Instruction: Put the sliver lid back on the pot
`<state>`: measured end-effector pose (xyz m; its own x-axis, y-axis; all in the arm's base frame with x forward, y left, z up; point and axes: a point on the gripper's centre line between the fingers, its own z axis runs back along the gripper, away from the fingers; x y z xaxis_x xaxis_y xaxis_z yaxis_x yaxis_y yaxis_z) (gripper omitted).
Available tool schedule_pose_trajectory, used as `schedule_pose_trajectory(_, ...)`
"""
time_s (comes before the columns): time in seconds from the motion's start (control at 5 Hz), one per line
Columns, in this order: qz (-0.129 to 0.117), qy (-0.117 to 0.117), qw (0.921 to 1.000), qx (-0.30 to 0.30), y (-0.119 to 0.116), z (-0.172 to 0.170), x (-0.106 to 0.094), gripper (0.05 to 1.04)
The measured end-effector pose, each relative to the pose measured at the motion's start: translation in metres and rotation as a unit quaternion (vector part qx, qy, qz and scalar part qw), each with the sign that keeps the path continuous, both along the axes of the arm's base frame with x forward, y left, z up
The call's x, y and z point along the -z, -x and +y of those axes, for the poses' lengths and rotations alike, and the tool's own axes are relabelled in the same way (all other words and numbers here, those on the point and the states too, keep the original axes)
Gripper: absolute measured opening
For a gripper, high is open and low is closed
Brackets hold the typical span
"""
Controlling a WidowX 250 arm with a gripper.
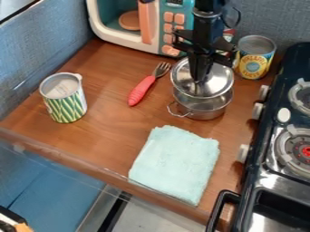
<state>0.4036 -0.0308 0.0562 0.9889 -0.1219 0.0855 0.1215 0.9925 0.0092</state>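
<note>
The fingers [194, 68] look clamped on the lid [219, 82] near its centre, likely to leave its edge free for seating. Below them sits the pot [209, 110], its near side uncovered; the lid probably needs centring before lowering.

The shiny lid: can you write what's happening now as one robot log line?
pincer: holding lid | lid: over pot, not seated | pot: on counter, partly uncovered
</note>
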Motion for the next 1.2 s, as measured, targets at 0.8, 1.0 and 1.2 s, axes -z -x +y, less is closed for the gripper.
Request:
schedule_pose_trajectory(0.8,0.032,-0.02,0.9993,0.008,-0.001,-0.003,0.022,0.074)
schedule_pose_trajectory(1.0,0.024,-0.018,0.9995,-0.008,-0.009,0.004,0.012,0.224)
schedule_pose_trajectory(1.2,0.006,-0.01,0.9995,-0.03,-0.01,0.013,-0.013,0.473)
